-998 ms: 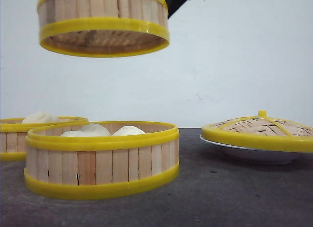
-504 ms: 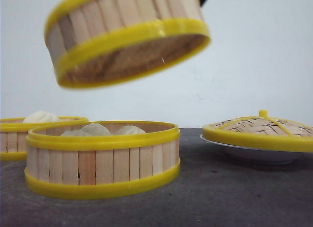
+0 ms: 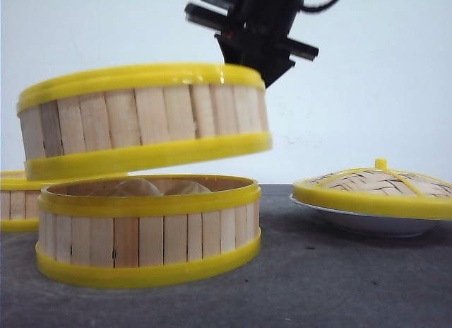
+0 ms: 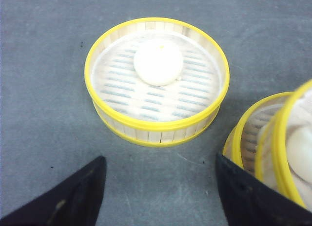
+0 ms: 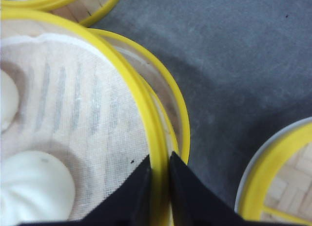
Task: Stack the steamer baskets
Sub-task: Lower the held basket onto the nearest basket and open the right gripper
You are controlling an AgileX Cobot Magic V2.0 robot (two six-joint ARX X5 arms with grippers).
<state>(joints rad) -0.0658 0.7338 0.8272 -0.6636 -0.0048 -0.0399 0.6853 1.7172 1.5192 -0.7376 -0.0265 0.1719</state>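
Note:
My right gripper (image 5: pixel 159 187) is shut on the yellow rim of a steamer basket (image 3: pixel 141 119), which has buns on its cloth liner (image 5: pixel 73 114). This basket hangs slightly tilted, just over a second steamer basket (image 3: pixel 148 232) on the table, whose rim (image 5: pixel 179 121) shows beneath it. From the front the right gripper (image 3: pixel 251 65) reaches down onto the held basket's far rim. A third steamer basket (image 4: pixel 156 80) with one bun stands to the left, half hidden in the front view (image 3: pixel 14 201). My left gripper (image 4: pixel 161 197) hovers open near it and holds nothing.
A domed woven lid (image 3: pixel 374 185) with a yellow rim rests on a white plate (image 3: pixel 367 223) at the right, also at the corner of the right wrist view as the lid (image 5: pixel 280 182). Grey tabletop (image 3: pixel 339 285) lies between plate and baskets.
The held basket has come down from high in the frame and levelled out. It now hangs right above the front basket, and the right gripper has come into view.

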